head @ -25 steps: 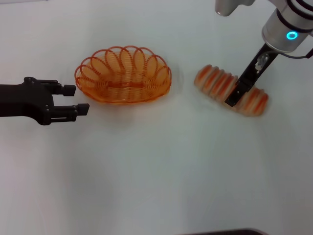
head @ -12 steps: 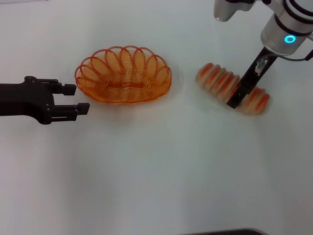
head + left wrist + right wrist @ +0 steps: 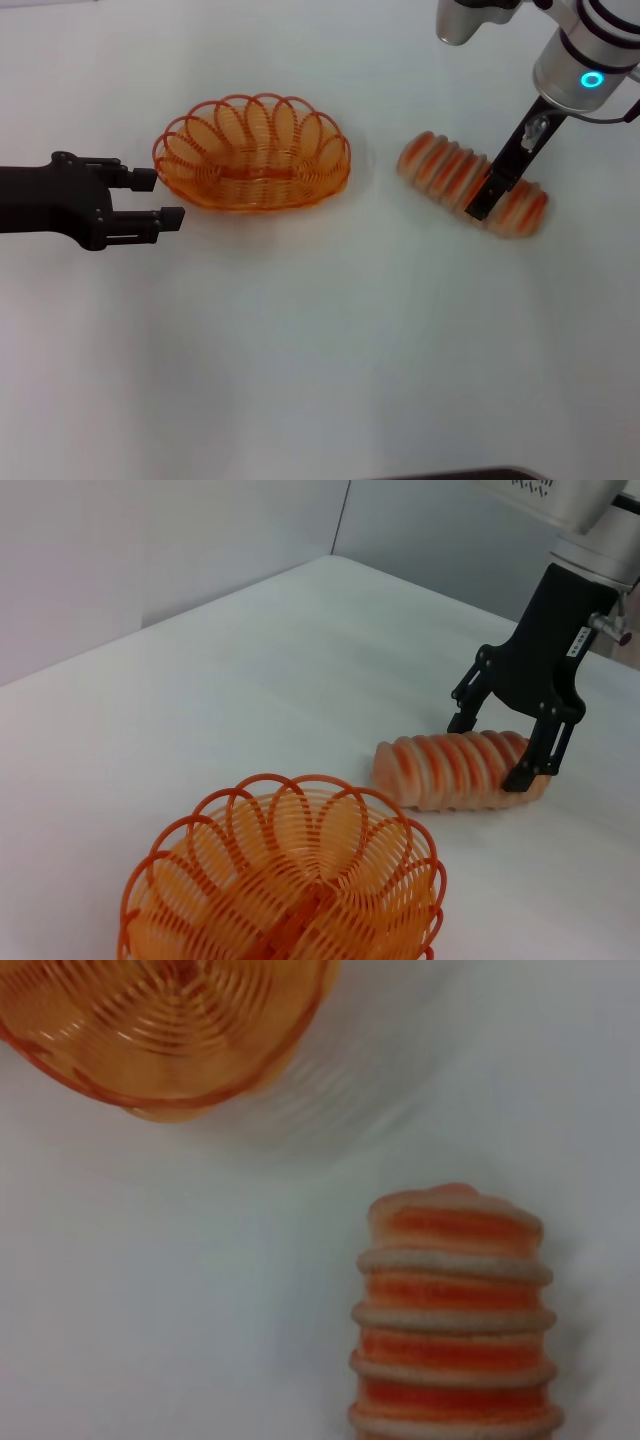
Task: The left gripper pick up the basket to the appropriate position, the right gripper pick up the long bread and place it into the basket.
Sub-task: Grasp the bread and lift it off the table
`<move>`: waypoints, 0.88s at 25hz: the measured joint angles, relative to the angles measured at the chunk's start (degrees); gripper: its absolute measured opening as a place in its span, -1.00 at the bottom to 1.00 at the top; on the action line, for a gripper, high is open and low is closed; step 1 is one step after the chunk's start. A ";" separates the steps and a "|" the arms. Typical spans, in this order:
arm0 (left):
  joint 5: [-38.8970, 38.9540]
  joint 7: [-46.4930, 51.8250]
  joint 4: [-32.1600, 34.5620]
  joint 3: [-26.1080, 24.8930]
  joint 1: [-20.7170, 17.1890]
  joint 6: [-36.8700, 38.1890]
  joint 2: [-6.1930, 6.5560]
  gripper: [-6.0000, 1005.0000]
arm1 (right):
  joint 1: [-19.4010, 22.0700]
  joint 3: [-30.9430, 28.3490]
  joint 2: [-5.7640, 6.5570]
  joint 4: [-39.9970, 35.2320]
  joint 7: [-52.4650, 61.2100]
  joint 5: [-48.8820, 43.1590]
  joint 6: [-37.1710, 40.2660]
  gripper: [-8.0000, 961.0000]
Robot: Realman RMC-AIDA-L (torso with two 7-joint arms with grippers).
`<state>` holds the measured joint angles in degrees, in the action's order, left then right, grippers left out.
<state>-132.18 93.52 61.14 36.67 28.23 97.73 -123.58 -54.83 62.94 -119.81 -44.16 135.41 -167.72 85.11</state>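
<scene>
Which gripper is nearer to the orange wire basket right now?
Left. The left gripper sits just beside the basket, fingers open; the right gripper straddles the long bread, farther off.

Orange wire basket [image 3: 252, 152] (looped rim); pale beige long bread [image 3: 470, 183] with orange-brown crosswise ridges; white table [image 3: 320, 350].

two black tools, one silver wrist

the left tool [image 3: 150, 200] is showing as matte black throughout, with a blocky knuckled body, two squared fingers [image 3: 160, 218] and a plain black forearm. the right tool [image 3: 510, 750] is wearing black angular linkages and flat fingers with black tips [image 3: 522, 778]. a small white label with dark print is sitting on its black housing. above it, a silver-grey cylindrical segment is glowing with a blue-green ring light, banded by black rings.
</scene>
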 joint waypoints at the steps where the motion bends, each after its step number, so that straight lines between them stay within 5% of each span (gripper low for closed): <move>1: 0.00 0.00 -0.01 -0.01 0.01 0.00 0.00 0.28 | -0.01 0.00 -0.01 0.07 0.00 0.00 -0.02 0.93; 18: -0.17 0.08 -0.03 -0.12 0.11 0.07 0.01 0.28 | -0.06 1.41 -0.13 1.10 1.61 0.00 -1.10 0.92; 22: -0.12 0.09 0.03 -0.12 0.09 0.03 0.01 0.28 | 0.29 4.35 -0.12 1.10 3.40 0.01 -2.14 0.62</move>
<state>-132.31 93.61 61.17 36.55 28.32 97.76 -123.57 -54.54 67.29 -119.93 -43.06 138.81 -167.71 82.97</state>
